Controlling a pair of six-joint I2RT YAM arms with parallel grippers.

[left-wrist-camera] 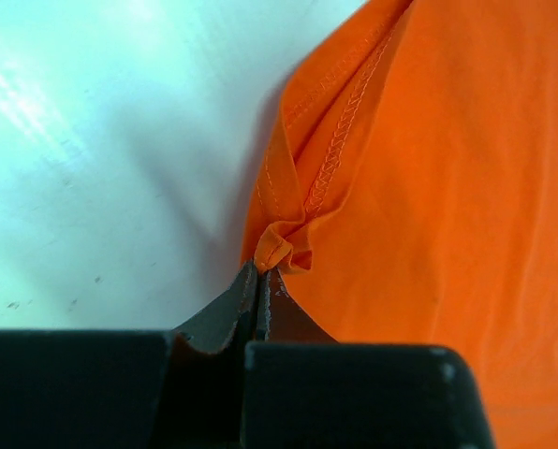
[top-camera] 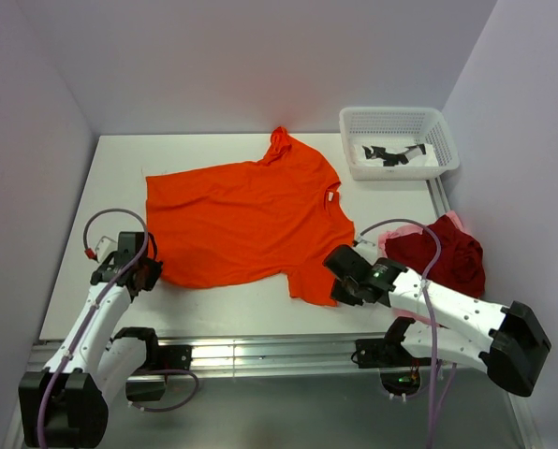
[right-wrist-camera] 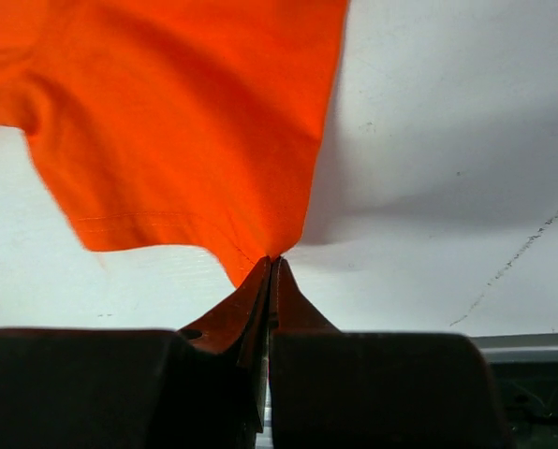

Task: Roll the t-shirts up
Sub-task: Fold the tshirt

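A bright orange t-shirt (top-camera: 246, 217) lies spread flat across the middle of the table. My left gripper (top-camera: 148, 272) pinches its near left hem corner; in the left wrist view the left gripper (left-wrist-camera: 263, 271) is shut with a bunched tip of orange t-shirt (left-wrist-camera: 429, 187) cloth in it. At the near right sleeve corner, my right gripper (top-camera: 343, 281) grips the cloth too. Seen from the right wrist, the right gripper (right-wrist-camera: 272, 262) is shut on the orange t-shirt (right-wrist-camera: 185, 122) corner, which lifts slightly. A dark red t-shirt (top-camera: 438, 254) lies crumpled over a pale pink one (top-camera: 455, 222) at the right.
A white mesh basket (top-camera: 399, 123) holding black and white items stands at the back right corner. The table's front edge is a metal rail (top-camera: 260, 354) between the arm bases. Walls close in the left, back and right sides.
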